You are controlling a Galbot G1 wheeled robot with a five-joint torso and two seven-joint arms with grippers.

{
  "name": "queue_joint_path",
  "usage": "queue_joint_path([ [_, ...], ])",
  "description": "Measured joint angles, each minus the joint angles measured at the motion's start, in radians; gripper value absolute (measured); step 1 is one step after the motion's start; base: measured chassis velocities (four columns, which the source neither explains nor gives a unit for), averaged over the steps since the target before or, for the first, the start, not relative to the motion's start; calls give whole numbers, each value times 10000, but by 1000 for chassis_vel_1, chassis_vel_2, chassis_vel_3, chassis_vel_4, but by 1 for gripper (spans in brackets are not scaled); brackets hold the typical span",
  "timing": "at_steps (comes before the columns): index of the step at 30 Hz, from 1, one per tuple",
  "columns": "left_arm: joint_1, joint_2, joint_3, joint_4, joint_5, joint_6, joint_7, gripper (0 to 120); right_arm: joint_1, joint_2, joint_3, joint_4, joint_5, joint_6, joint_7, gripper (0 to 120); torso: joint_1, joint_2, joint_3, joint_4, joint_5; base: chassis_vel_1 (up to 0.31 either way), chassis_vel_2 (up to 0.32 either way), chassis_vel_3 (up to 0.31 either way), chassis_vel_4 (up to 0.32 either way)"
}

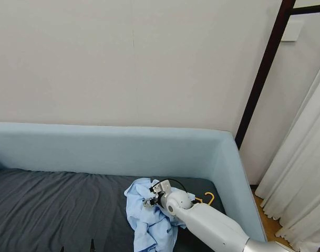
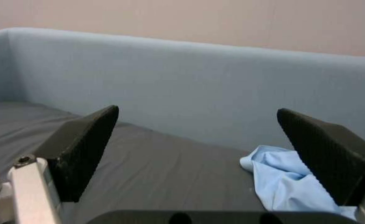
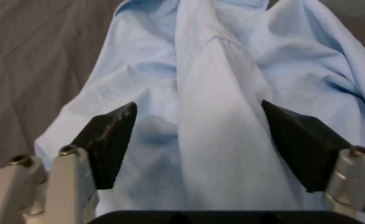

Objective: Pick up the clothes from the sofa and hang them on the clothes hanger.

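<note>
Shirts on the sofa [image 1: 123, 149], how many?

One: a light blue shirt [image 1: 148, 226], crumpled on the dark seat near the sofa's right end. One orange hanger [image 1: 208, 198] pokes its hook out just beside it.

And the arms?

Two. The right gripper [image 3: 198, 105] is down at the shirt, jaws spread to either side of a raised fold, pinching nothing. The left gripper [image 2: 196, 112] hangs over bare seat, jaws spread too, apart from the shirt.

Anything else?

One dark rack pole [image 1: 262, 73] against the wall.
</note>
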Motion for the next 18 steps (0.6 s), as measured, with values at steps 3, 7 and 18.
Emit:
queue_joint_path([
  [3,-16,63,-37,0,-101,-6,0,100,-72,66,-3,-309,-190,185,-77,61,0,0,0,-1,1,0,0,0,0],
  [7,-32,99,-52,30,-162,-6,0,100,-122,94,82,-381,-240,355,-129,48,0,0,0,0,1,0,0,0,0],
  [18,-74,-10,-40,107,-283,17,-10,100,-131,-53,-145,-232,-347,594,-28,8,0,0,0,0,2,0,0,0,0],
])
